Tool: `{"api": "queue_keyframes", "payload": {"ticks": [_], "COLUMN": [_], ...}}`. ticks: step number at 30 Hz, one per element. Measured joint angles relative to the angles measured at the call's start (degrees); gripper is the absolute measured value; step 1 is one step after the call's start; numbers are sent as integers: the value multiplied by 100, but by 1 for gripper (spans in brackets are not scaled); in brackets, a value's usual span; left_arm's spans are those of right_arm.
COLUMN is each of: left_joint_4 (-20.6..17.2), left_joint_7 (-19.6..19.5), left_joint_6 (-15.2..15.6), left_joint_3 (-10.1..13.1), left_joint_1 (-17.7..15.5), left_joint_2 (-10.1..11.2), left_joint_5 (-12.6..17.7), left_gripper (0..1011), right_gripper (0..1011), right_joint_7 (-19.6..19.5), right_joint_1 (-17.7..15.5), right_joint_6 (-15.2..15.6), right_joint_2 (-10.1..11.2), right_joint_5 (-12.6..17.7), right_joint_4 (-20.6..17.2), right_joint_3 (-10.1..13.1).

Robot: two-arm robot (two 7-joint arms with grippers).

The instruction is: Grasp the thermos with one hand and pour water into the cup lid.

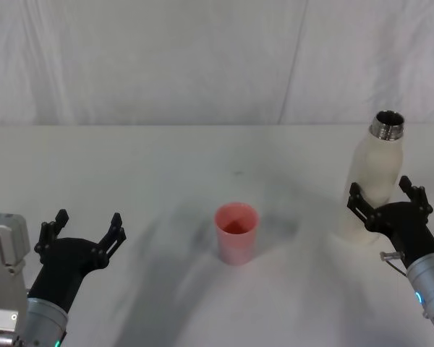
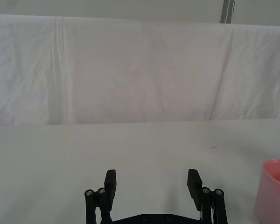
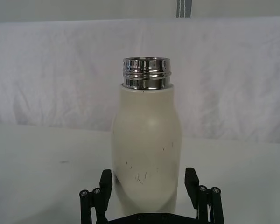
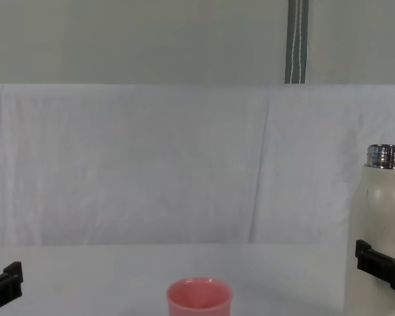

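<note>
The right gripper (image 1: 385, 194) brackets the upright thermos (image 1: 372, 189) between spread fingers (not yet clamped), the pink cup lid (image 1: 236, 232) well beyond its left finger; grasping and pouring remain, the left gripper (image 1: 83, 228) idling open.

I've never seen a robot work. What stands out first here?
A tall cream thermos with a shiny steel neck stands on the white table's right side, with the right gripper's open black fingers on either side of its body. A small pink cup lid sits mid-table, and the left gripper waits open at the left.
</note>
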Motion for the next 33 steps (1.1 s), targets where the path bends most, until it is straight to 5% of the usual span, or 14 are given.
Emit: {"api": "queue_keyframes", "payload": {"ticks": [33], "left_joint_4": [0], "left_joint_7": [0], "left_joint_6": [0], "left_joint_3": [0], "left_joint_1": [0], "left_joint_2": [0], "left_joint_5": [0], "left_gripper": [1001], "right_gripper": [1003], "right_joint_7": [79], "right_joint_1": [382], "right_joint_6": [4], "right_joint_2": [16], "right_joint_5": [46], "right_joint_4": [358], "right_joint_3": [-56]}}
